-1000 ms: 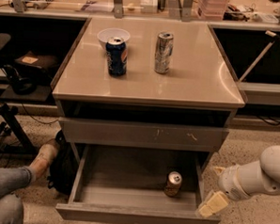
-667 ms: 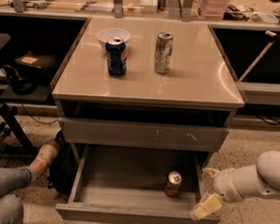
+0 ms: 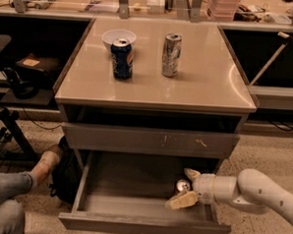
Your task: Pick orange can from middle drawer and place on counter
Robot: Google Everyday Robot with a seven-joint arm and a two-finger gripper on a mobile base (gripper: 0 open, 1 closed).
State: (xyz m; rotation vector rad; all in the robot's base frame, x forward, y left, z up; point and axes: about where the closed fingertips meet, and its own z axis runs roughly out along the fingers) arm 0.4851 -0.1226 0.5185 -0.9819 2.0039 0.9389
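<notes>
Reaching in from the right, the gripper (image 3: 177, 188) sits inside the open middle drawer (image 3: 132, 207), jaws spread wide either side of the orange can (image 3: 183, 185) standing near its right wall.

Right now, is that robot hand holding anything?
Gripper: open, in the drawer, fingers either side of the can.

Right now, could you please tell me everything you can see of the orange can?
The orange can stands upright on the grey floor of the open middle drawer, near its right side. Its silver top and a little orange-copper side show. The end effector is open, one pale finger on either side of the can; I cannot tell whether they touch it.
</notes>
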